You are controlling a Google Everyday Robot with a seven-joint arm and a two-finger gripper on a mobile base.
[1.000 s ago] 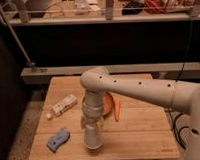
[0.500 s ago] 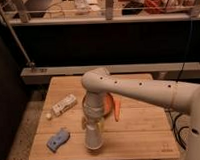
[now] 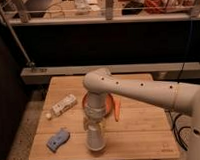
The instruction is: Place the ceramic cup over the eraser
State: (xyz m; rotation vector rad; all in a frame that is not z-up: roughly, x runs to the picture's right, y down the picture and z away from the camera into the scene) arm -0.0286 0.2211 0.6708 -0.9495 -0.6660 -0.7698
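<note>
The arm reached down from the right side and its pincer (image 3: 95,125) stood over the front part of the wooden surface (image 3: 141,133), in the same place as half a second before and one second before; almost nothing had moved between these moments. Below the wrist was the ceramic cup (image 3: 95,138), upside down and low, at or very close to the surface. How the pincer stood, spread or pinching the cup, I could not tell, because the wrist and the cup hid it. The eraser was not visible; probably it was already under the cup or behind it. Because the arm had stayed so still, I judged that the covering was nearly finished and that release was near or already under way. The orange bowl (image 3: 110,100) lay behind the wrist, the whitish box (image 3: 63,104) at the left, the light-blue piece (image 3: 57,139) near the front left.
</note>
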